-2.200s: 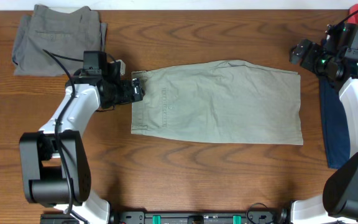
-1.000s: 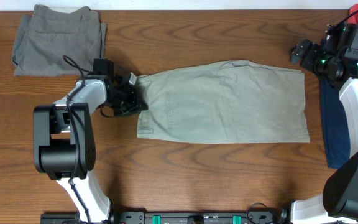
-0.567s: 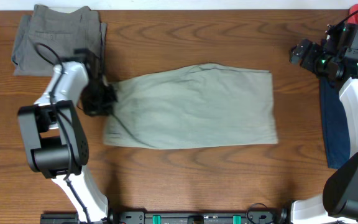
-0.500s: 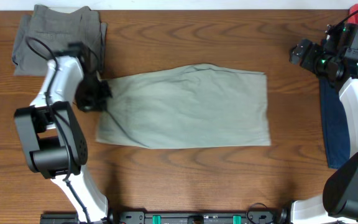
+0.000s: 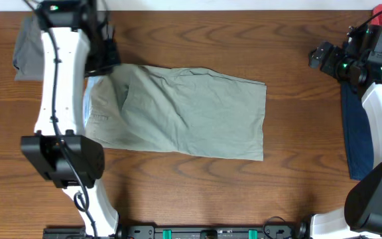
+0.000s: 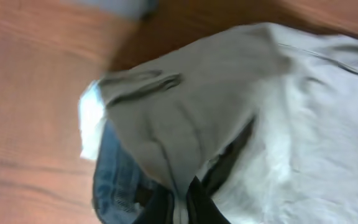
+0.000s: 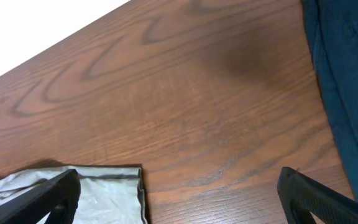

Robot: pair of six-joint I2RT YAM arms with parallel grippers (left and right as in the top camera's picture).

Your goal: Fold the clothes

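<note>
Pale khaki-green shorts (image 5: 191, 113) lie spread across the middle of the table, skewed, with the left end raised. My left gripper (image 5: 103, 58) is at that end's far corner, shut on a pinch of the khaki fabric (image 6: 278, 112); in the left wrist view the cloth runs down between the dark fingers (image 6: 205, 205). A blue and white inner layer (image 6: 114, 180) shows under the lifted edge. My right gripper (image 5: 321, 56) hovers open at the far right, apart from the clothes. Its view shows a corner of the shorts (image 7: 104, 193) by its left finger (image 7: 45, 196).
Darker grey shorts (image 5: 24, 50) lie at the far left corner, partly behind my left arm. A navy blue garment (image 5: 353, 133) lies along the right edge, under my right arm, also seen as dark blue cloth (image 7: 347, 81). Bare wood (image 5: 191, 192) runs along the front.
My left gripper has dragged the khaki shorts leftward, lifting the waistband end. The shorts now lie skewed. The right arm has not moved.
</note>
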